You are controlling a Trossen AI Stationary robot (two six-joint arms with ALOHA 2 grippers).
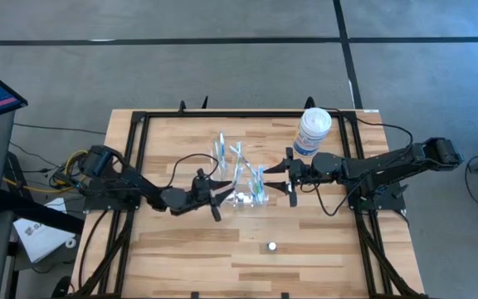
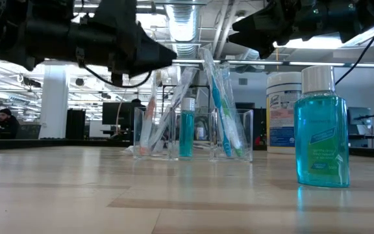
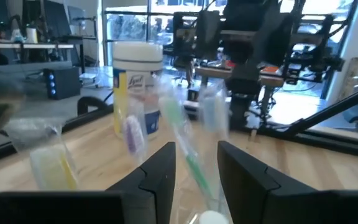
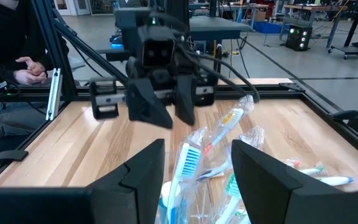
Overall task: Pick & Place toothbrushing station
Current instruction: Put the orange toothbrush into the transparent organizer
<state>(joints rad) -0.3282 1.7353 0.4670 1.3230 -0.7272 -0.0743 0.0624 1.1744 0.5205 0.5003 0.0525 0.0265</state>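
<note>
Nearest the low camera, the teal bottle (image 2: 322,130) stands clear; the toothbrushes (image 1: 241,170), light and slippery, suit mid-handle pinches, with the left gripper (image 1: 220,198) at their 8 o'clock and the right gripper (image 1: 280,176) at 3, both jaws open.

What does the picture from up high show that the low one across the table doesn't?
Only the high view shows the whole left arm and right arm, the left gripper and right gripper facing each other over the toothbrushes, and cables on the floor. Only the low view shows the blue liquid in the small bottle and the room behind. Both show the toothbrushes, the clear holders and the white tub.
</note>
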